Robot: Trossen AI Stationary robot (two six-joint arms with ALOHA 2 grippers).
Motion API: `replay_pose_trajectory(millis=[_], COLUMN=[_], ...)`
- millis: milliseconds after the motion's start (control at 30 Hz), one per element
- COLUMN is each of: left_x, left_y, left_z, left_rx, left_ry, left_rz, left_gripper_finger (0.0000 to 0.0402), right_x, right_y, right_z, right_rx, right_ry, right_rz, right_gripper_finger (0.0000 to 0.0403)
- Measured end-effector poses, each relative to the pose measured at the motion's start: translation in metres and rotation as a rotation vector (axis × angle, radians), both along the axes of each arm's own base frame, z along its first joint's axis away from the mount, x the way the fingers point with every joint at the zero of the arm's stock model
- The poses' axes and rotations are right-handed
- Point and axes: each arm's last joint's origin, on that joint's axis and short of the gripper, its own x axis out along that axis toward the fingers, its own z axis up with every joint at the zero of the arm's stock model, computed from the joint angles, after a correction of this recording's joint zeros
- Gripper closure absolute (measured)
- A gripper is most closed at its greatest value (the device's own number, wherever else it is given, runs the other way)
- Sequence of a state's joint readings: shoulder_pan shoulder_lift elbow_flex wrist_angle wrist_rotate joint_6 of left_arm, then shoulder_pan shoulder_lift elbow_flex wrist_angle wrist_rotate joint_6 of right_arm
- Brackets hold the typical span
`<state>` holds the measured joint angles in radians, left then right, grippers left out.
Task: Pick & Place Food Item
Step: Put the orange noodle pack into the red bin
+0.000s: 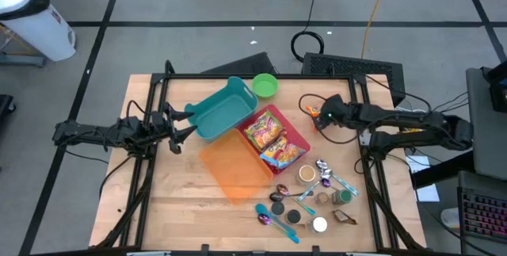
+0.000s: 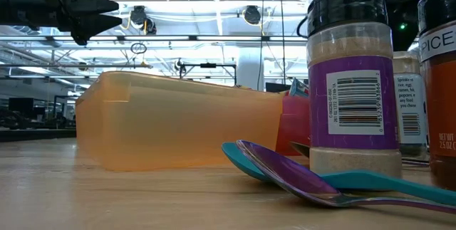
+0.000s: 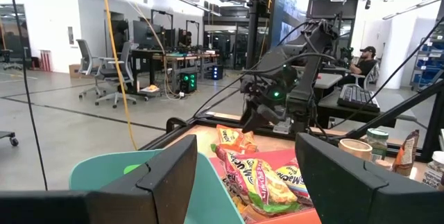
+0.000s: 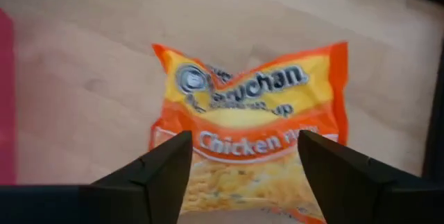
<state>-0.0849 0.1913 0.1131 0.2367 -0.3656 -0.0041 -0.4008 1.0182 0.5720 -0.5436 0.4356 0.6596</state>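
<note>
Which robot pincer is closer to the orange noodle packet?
Right. The right pincer hangs open directly over the orange noodle packet, which lies on the table beside the red bin. The left pincer waits across the table, beyond the teal bin.

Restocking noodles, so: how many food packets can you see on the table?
3. Two packets lie in the red bin; a third ramen packet lies on bare wood below the open right hand. Others could be hidden.
</note>
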Motion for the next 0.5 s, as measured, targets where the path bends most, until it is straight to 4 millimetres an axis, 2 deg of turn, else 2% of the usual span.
replay_pose_trajectory(millis=[133,500], left_x=[0.000,0.000], left_y=[0.000,0.000], left_z=[0.000,0.000], left_rx=[0.000,0.000], left_ry=[0.000,0.000], left_rz=[0.000,0.000], left_gripper_finger=[0.0149,0.0149], right_x=[-0.001,0.003], right_y=[-0.006,-0.008], right_z=[-0.005,-0.013], right_rx=[0.037,0.056], right_ry=[0.025,0.054], right_rz=[-0.010,0.004], right_gripper_finger=[0.0153,0.0211])
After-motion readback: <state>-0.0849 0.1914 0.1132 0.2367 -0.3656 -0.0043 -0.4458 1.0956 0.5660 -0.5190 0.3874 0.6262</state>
